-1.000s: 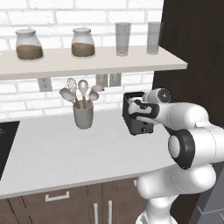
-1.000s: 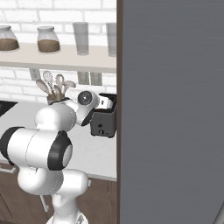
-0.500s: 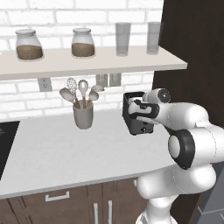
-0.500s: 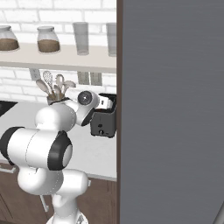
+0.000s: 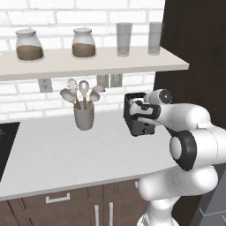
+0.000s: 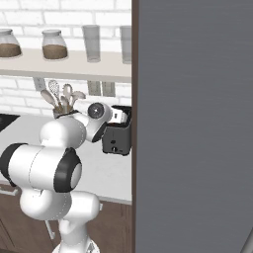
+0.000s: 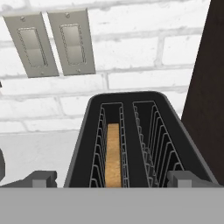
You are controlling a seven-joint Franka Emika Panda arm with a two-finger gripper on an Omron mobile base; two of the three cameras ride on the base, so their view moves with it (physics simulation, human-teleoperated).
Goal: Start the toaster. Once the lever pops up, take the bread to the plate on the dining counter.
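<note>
The dark toaster stands on the kitchen worktop by the brick wall, also seen at toaster. In the hand view I look down into the toaster and its two slots. The bread sits low in the left slot, golden-tan edge up. My gripper hovers just above the toaster's top, open, its fingertips spread wide to either side of the body with nothing between them. The plate and the dining counter are out of view.
A grey utensil cup stands left of the toaster. A shelf with jars and glasses runs overhead. Two wall plates sit behind the toaster. A dark tall cabinet closes off the right. A grey panel blocks the right base view's right half.
</note>
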